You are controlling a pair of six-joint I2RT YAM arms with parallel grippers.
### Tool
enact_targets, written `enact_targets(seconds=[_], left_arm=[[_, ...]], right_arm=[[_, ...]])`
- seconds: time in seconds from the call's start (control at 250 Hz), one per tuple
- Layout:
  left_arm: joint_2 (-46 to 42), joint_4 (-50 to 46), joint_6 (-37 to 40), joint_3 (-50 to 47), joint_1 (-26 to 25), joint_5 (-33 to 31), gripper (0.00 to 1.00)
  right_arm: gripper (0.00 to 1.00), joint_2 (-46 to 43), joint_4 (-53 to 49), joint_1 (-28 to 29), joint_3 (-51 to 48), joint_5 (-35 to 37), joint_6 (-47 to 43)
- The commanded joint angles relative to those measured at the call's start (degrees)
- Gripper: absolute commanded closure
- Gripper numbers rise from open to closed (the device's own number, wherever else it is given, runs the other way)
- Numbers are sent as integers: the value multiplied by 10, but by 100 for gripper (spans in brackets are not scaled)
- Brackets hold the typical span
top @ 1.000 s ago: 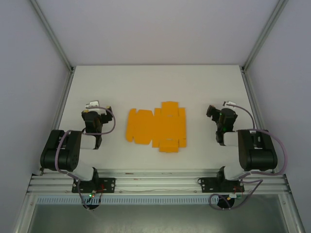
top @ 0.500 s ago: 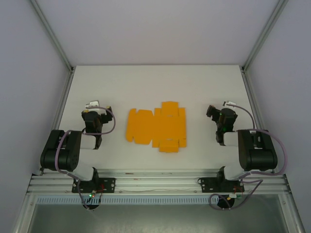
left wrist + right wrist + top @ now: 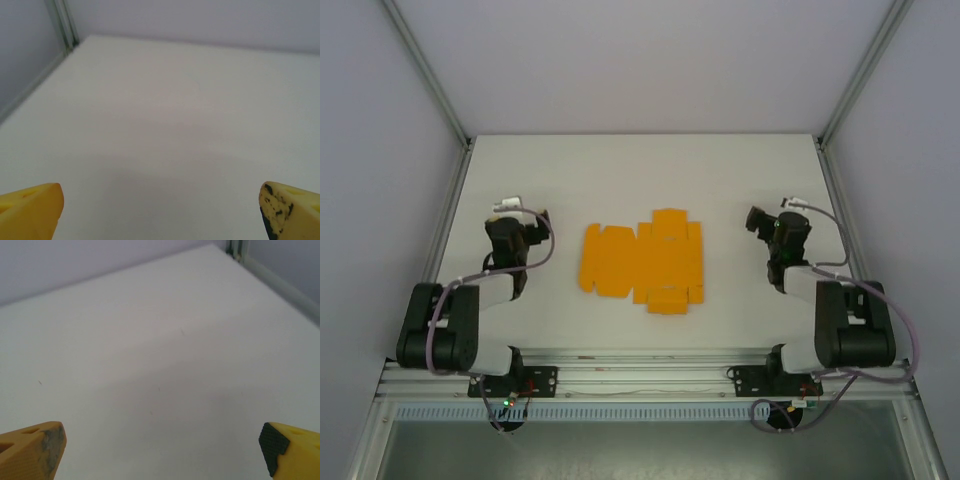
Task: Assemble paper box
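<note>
Top external view records the paper box (image 3: 642, 262) lying flat as an unfolded sheet on the table (image 3: 640, 170), between my left gripper (image 3: 536, 226) and my right gripper (image 3: 756, 222), touching neither, both with fingers spread wide.

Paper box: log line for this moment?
task: not started | paper box: flat sheet on table, untouched | left gripper: open, empty | right gripper: open, empty

A white table (image 3: 640, 170) sits inside an enclosure of pale grey walls (image 3: 640, 60), with aluminium posts (image 3: 427, 70) rising at its two far corners. A ribbed metal rail (image 3: 640, 372) runs along the near edge, a dull grey panel (image 3: 640, 450) just in front of it.
</note>
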Motion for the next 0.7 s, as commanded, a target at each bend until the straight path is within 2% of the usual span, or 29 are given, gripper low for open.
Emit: enact_targets(seconds=[0.0, 0.096, 0.212, 0.312, 0.416, 0.512, 0.6, 0.696], left_arm=[[-64, -107, -47, 45, 0, 9, 0], [-81, -206, -127, 83, -1, 21, 0], [-80, -295, -190, 114, -19, 105, 0], [-61, -342, -206, 131, -58, 168, 0], [-20, -406, -214, 164, -95, 192, 0], [17, -438, -202, 188, -112, 228, 0], [34, -428, -202, 184, -118, 240, 0], [59, -433, -200, 187, -120, 268, 0]], right_arm=[[0, -54, -99, 9, 44, -6, 7], [3, -92, -205, 30, 95, -13, 45], [19, -100, -405, 98, 187, -43, 103], [33, -80, -488, 170, 225, -113, 162], [49, -33, -496, 223, 234, -206, 212], [60, 19, -471, 258, 231, -251, 240], [71, 75, -473, 260, 234, -244, 254], [71, 124, -466, 259, 234, -228, 247]])
